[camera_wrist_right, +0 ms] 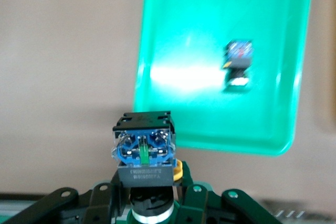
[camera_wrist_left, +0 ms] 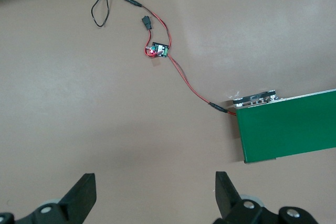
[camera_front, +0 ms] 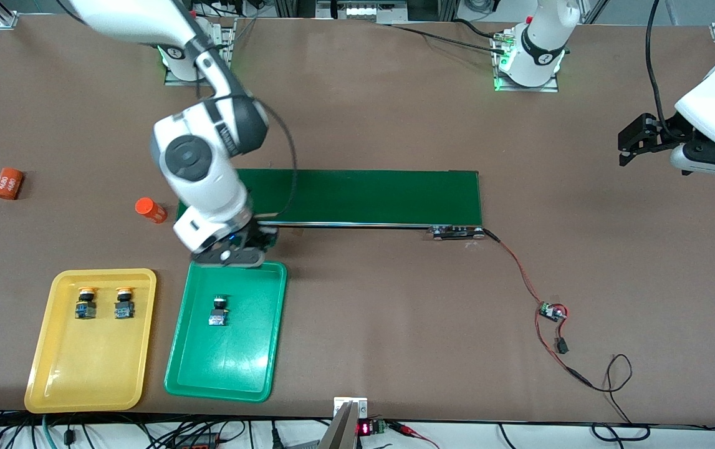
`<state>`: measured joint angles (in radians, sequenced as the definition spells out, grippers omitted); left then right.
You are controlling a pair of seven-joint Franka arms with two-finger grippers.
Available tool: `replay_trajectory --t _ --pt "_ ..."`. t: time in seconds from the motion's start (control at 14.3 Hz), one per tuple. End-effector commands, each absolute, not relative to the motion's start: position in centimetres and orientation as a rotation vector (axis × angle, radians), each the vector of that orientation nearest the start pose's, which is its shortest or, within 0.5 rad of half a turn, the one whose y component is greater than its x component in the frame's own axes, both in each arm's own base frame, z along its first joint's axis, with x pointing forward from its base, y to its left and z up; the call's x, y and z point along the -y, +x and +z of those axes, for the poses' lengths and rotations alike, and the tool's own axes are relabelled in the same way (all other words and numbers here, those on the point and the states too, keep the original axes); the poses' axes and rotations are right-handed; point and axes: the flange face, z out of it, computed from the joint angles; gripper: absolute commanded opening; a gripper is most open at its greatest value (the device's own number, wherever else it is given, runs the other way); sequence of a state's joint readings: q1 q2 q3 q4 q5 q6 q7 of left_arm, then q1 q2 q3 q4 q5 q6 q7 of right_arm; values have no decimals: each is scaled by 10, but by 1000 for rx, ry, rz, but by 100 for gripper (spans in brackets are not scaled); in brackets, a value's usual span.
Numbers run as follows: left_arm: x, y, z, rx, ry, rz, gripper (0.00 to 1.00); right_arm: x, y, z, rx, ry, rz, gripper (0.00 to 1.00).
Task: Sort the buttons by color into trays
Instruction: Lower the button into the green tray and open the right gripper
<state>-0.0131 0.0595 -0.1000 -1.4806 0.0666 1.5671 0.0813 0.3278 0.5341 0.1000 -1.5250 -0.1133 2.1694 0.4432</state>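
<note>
Open passage over bare table (camera_front: 363,330) through the lower middle of the frame. Mid-frame barred by the conveyor belt (camera_front: 363,196), with wires (camera_front: 522,280) trailing downward from its end. Upper rim of the green tray (camera_front: 226,374) crowded by the right gripper (camera_front: 232,252) clamping a held button (camera_wrist_right: 143,150); loose button (camera_front: 218,310) just below, lower half free. Left gripper (camera_wrist_left: 155,200) spread wide, parked at the frame's edge.

White print "4680", repeated twice, seen on orange cylinder (camera_front: 8,183) lying toward right arm's end of table. Red lit digits shown on small display module (camera_front: 364,428) at table edge nearest front camera; value not legible. White printed line seen on black body of button (camera_wrist_right: 143,150) in right wrist view; characters not legible. Round markings seen on both arm bases; not readable.
</note>
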Motion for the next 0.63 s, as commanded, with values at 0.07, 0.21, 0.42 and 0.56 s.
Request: replay_trajectory --t 0.07,0.21,0.42,0.56 --pt "64 571 638 -295 -3058 -49 100 -249 698 343 113 -3106 -224 3" --pt "59 571 638 -285 -3059 -48 100 -223 717 327 113 -3094 -270 3" --pt "56 569 640 -271 -3063 -41 100 -196 734 304 100 -3082 -330 4" --pt "54 570 639 -266 -3063 -38 100 -180 739 292 137 -3087 -325 4"
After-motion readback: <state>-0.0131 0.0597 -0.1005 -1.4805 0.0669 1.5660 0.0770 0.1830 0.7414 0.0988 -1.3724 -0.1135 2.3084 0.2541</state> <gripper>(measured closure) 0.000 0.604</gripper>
